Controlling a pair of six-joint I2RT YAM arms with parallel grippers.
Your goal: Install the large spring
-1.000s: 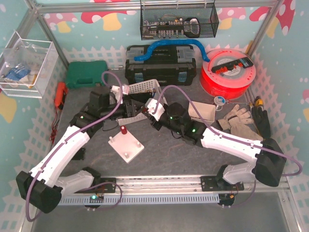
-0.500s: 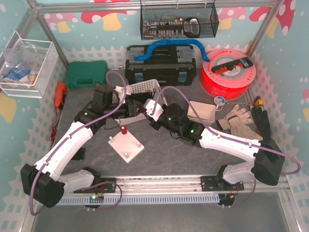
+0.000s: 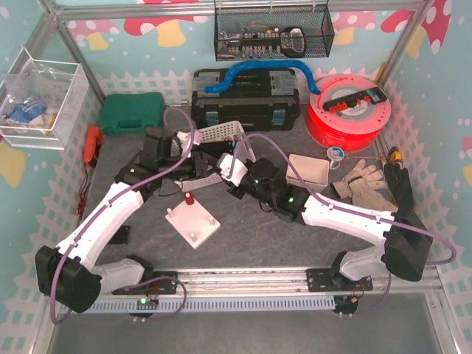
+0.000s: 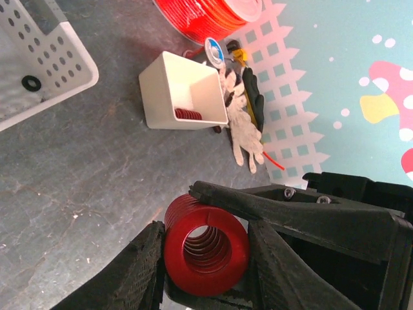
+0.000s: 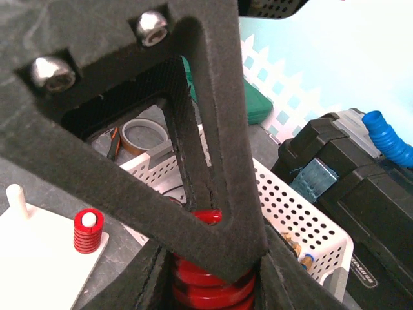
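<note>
at the middle of the table (image 3: 251,240), two grippers are seen meeting over one large spring (image 4: 206,248). the left gripper (image 4: 205,227) is still closing on it: its two fingers are around, but not yet pressed against, the red coil, whose open end is turned toward the left wrist camera. the right gripper (image 5: 210,274) is clamped on the same spring, which is seen low between its two fingers in the right wrist view and is partly hidden by a bolted finger frame of the other claw crossing in front. from above, the spring itself is covered by the two claws.

one white base plate (image 3: 193,223) is found nearer the arm bases, apart from both grippers, and one small red spring (image 3: 189,198) is seated on one of its pegs. one white bin (image 4: 174,90) is set just to the right of the claws, with a few small red coils lying inside; their number cannot be told. one perforated white basket (image 3: 221,133) is placed just behind the grippers.
</note>
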